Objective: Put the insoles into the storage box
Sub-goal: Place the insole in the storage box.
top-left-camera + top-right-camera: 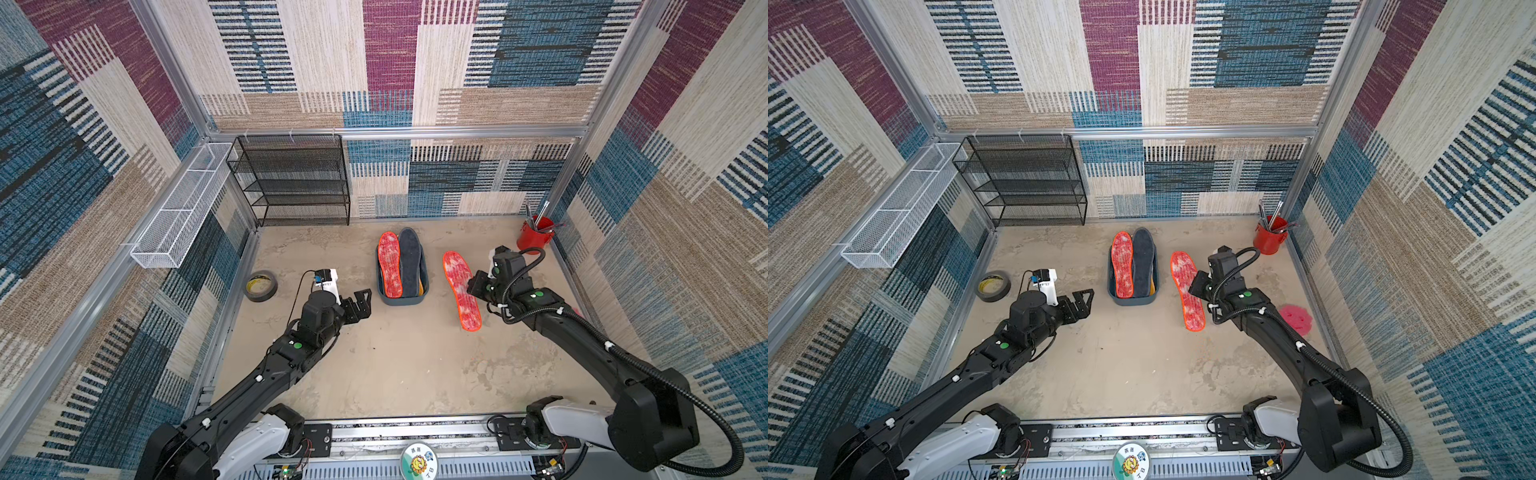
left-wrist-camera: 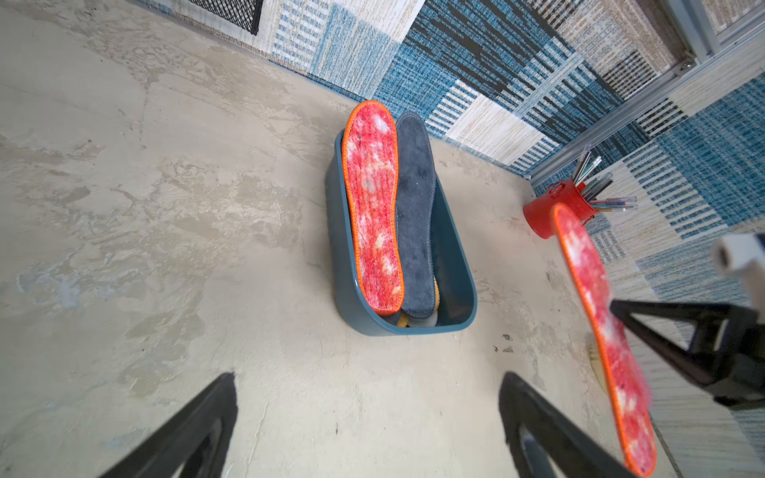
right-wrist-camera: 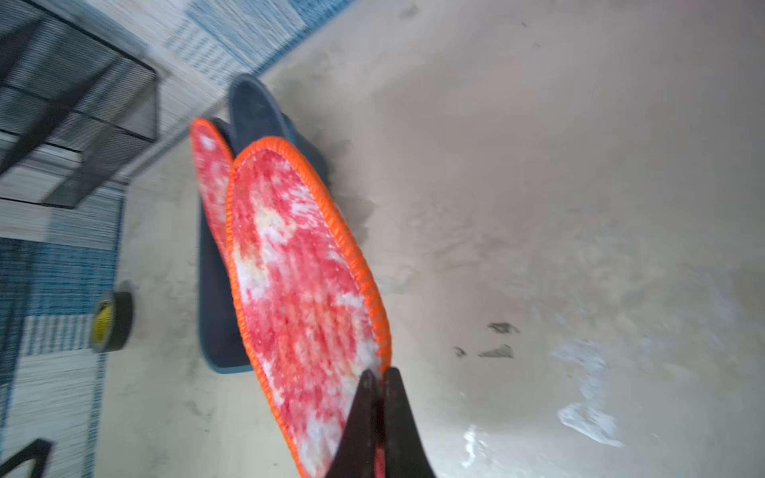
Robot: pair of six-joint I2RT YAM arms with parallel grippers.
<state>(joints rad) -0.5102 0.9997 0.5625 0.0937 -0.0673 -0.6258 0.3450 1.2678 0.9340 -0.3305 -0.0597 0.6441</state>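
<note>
The storage box (image 1: pixel 405 300) (image 1: pixel 1133 300) (image 2: pixel 341 285) (image 3: pixel 215 298) stands on the floor at mid-back. A red-white mottled insole (image 1: pixel 390 266) (image 2: pixel 372 215) and a dark grey insole (image 1: pixel 410 262) (image 2: pixel 416 215) lean in it on top of others, toes sticking out over the far rim. A second mottled insole (image 1: pixel 461 291) (image 1: pixel 1187 291) (image 2: pixel 600 314) (image 3: pixel 298 289) hangs tilted just right of the box. My right gripper (image 1: pixel 471 289) (image 1: pixel 1194 286) (image 3: pixel 380 372) is shut on its orange edge. My left gripper (image 1: pixel 368 305) (image 1: pixel 1086 303) (image 2: pixel 369 376) is open and holds nothing, left of the box.
A red cup of pens (image 1: pixel 535 235) stands in the back right corner. A tape roll (image 1: pixel 261 285) lies at the left. A black mesh rack (image 1: pixel 291 183) and a white wire basket (image 1: pixel 178 212) line the back left. A pink-red round object (image 1: pixel 1296 318) lies behind the right arm.
</note>
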